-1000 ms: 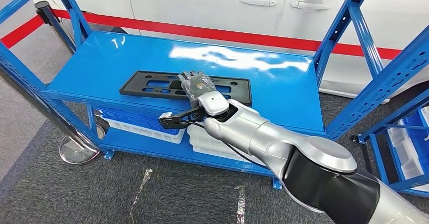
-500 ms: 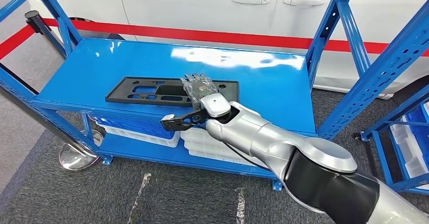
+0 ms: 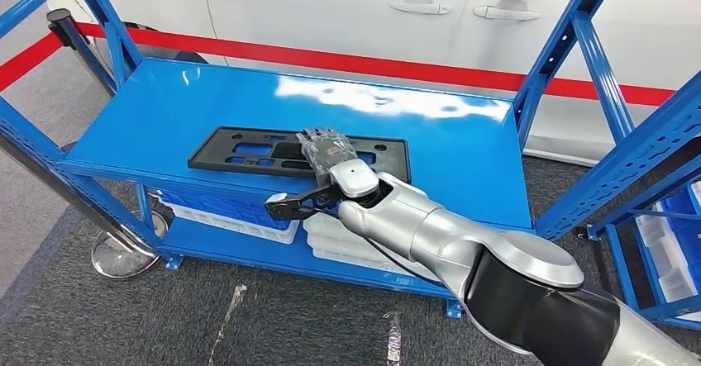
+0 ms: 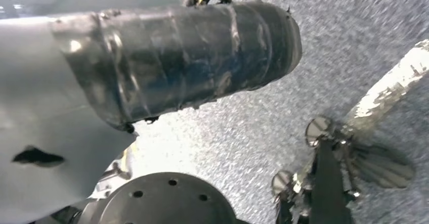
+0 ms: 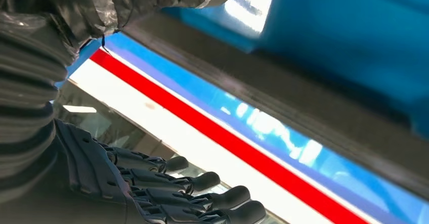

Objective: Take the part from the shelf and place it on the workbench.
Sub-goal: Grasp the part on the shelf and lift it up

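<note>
The part (image 3: 240, 147) is a flat black plate with several cut-outs, lying on the top board of the blue shelf (image 3: 165, 102). My right hand (image 3: 326, 149) reaches in from below and lies over the plate's middle, fingers stretched forward across it. Its black wrist-camera bracket sticks out to the left, below the shelf's front edge. In the right wrist view the dark fingers (image 5: 202, 193) are straight and spread, with the dark edge of the plate between them and the thumb. My left hand (image 4: 177, 57) hangs over the carpet, its taped thumb standing out straight and holding nothing.
White and blue bins (image 3: 240, 213) fill the lower shelf board. A chrome post base (image 3: 124, 254) stands on the floor at the left. A white car (image 3: 331, 2) with a red barrier band is behind the shelf. Blue uprights (image 3: 612, 77) and a second rack (image 3: 670, 250) stand right.
The whole picture swayed left and back, so the camera moved. My right hand stays over the middle of the plate, which has not moved on the shelf.
</note>
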